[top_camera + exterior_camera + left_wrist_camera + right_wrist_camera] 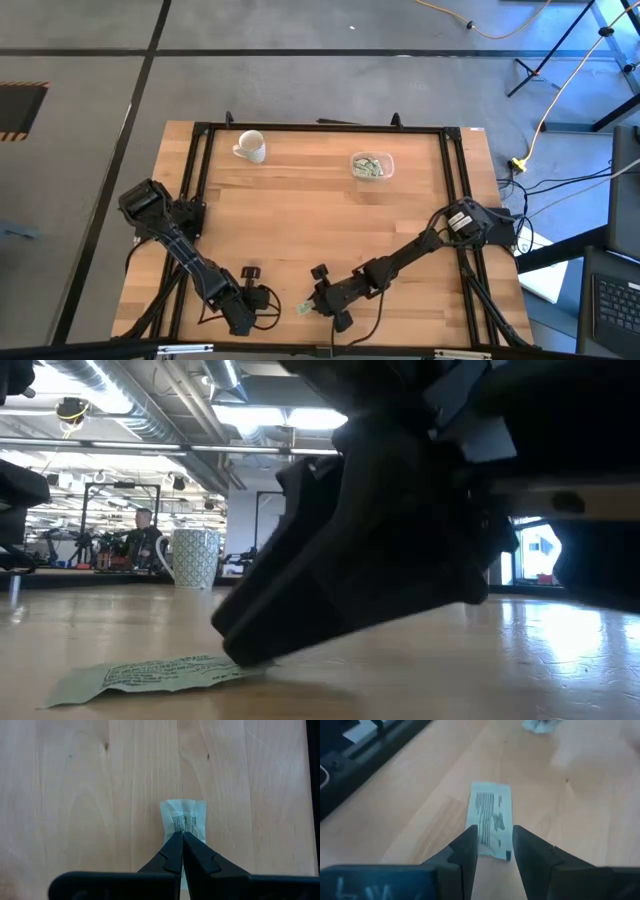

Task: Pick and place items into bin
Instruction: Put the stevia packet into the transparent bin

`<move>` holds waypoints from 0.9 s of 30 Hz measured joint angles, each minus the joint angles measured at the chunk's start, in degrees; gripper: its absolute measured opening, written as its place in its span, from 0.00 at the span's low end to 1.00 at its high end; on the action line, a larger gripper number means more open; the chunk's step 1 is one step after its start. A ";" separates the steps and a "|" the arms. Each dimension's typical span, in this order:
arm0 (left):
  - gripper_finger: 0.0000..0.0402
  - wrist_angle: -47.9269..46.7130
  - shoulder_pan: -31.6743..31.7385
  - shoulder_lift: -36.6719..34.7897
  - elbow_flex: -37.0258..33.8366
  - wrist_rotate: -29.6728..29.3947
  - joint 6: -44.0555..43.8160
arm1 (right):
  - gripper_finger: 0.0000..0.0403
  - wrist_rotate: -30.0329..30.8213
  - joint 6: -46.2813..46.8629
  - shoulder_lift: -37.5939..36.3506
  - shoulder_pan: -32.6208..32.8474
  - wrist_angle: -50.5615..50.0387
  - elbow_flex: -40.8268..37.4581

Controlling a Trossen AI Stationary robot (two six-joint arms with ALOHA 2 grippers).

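Looking across the table, we lose most of the view behind a dark gripper. Left gripper [183, 836] is clenched on a flat, crinkled packet [184, 817] at the wooden table's [300, 215] near edge; right gripper [495, 845] is spread beside it. Clear bin [372, 166] sits far off.

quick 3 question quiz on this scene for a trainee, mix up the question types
1. True or false: the left gripper is shut on a packet.
2. The right gripper is: A) open over another packet B) shut on the mug C) inside the bin
3. Fill in: at the table's far side, the bin stands to the right of the white ____.

Key: 1 true; 2 A; 3 mug
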 joint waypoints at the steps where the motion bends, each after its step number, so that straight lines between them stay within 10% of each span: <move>1: 0.01 0.02 0.00 0.00 0.00 -0.12 -0.07 | 0.31 0.02 0.17 -0.02 -0.10 -0.51 0.00; 12: 0.00 1.18 6.26 -6.13 -0.58 -9.70 -1.39 | 0.31 1.01 2.12 -1.11 -0.12 -4.41 -0.02; 20: 0.00 2.63 18.37 -17.77 -0.35 -11.73 17.26 | 0.31 6.18 2.39 -8.66 -0.12 -11.80 -0.02; 27: 0.00 14.25 40.46 -20.94 -0.26 6.36 43.58 | 0.31 7.89 10.04 -10.03 -0.12 -17.11 -0.07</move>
